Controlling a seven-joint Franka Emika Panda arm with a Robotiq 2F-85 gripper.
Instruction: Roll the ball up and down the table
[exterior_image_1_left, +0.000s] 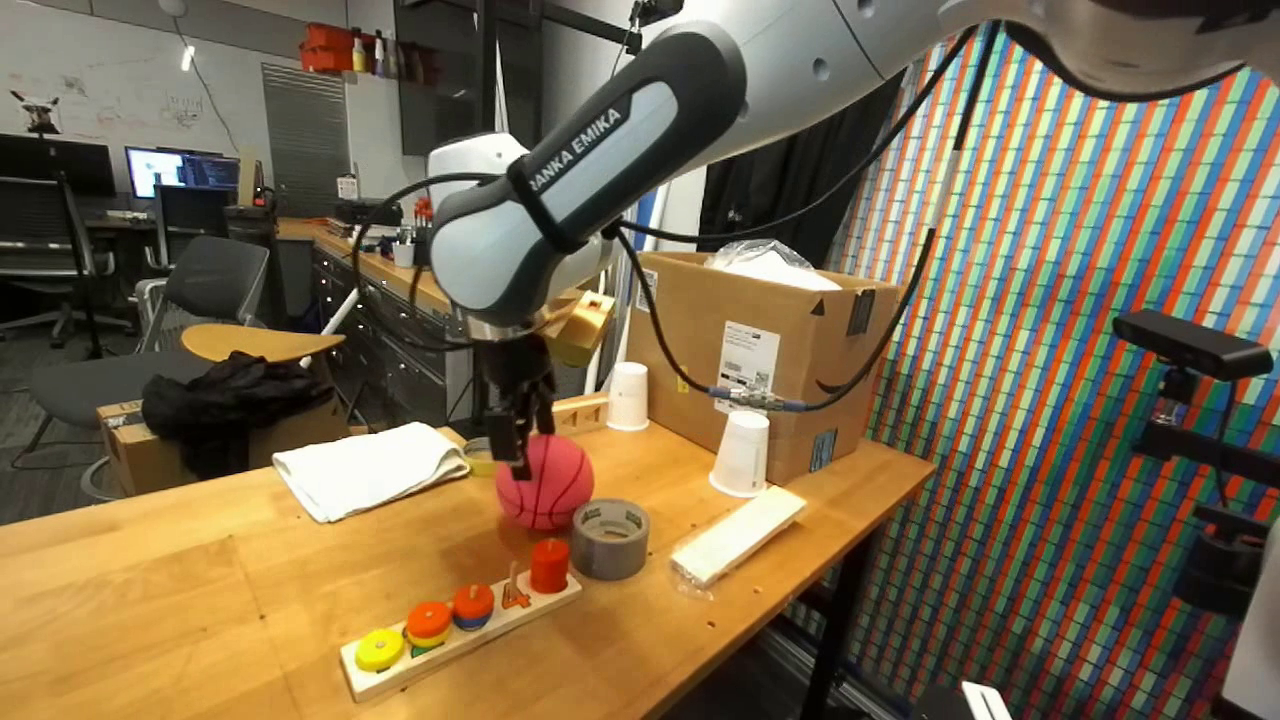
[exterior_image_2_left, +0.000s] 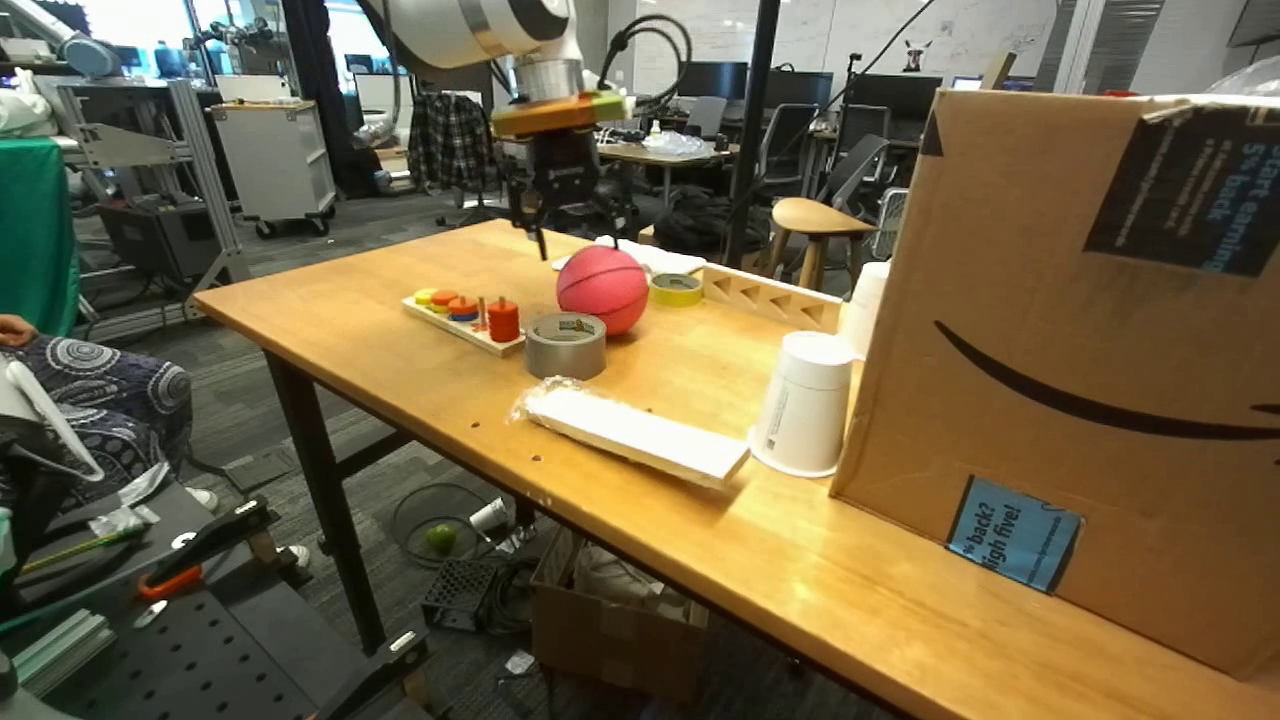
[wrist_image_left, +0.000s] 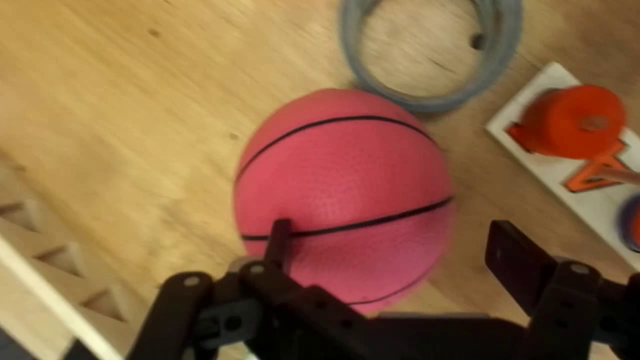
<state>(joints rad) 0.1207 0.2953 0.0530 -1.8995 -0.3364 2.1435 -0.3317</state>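
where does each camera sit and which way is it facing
An exterior view, higher than the table, faces across it toward a whiteboard; arm and jaws show.
An exterior view, beside the large box, faces across the table; lower arm and jaws show.
Wrist view, above the ball, looks down; open jaws show at bottom.
All three share the ball and gray tape.

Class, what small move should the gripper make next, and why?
Probably shift the open gripper leftward in the wrist view, centring it on the ball: there, one finger overlaps the ball while the other finger appears beyond its right edge.
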